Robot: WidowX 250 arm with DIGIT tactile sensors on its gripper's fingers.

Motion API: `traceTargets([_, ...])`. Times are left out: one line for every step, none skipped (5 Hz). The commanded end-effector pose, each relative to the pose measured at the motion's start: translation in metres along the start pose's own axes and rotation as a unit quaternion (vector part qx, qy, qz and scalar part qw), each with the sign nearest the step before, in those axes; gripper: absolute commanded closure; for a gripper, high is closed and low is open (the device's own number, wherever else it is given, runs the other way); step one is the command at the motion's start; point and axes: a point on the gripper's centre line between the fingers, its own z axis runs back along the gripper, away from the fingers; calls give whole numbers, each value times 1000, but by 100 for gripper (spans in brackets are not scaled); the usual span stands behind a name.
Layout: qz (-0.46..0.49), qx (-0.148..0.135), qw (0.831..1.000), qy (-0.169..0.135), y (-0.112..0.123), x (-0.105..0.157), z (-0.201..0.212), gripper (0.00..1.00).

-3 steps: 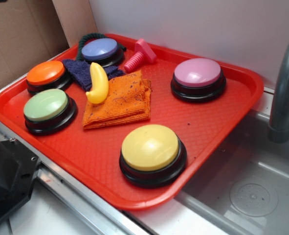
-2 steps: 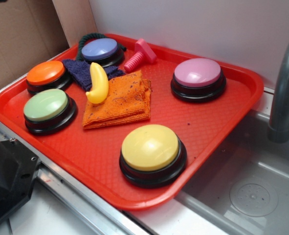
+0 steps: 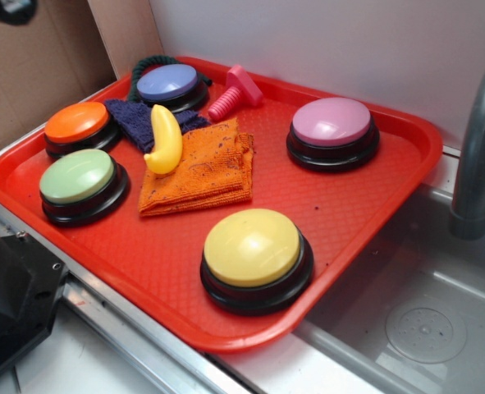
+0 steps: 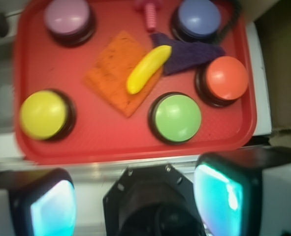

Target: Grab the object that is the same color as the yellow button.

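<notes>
Hovering high above the near edge of the red tray (image 4: 135,142), the gripper (image 4: 135,201) has its fingers spread wide and empty, probably surveying before it commits. The banana (image 3: 165,139) lies across the orange cloth (image 3: 201,176) and purple cloth (image 3: 131,119), well apart from the yellow button (image 3: 253,246) (its colour match); the tray also holds four more buttons and a pink bolt (image 3: 234,92).
</notes>
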Motion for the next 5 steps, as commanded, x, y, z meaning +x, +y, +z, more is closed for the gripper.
traceTargets([119,10,992,-36,9,39,-50,0])
traceTargets([168,20,985,-31,16,55,-80,0])
traceTargets([175,26,983,-47,16,72,-108,0])
traceTargets([201,46,976,-65,15,86,-140,0])
traceTargets([208,36,975,-64,16,91,-157,0])
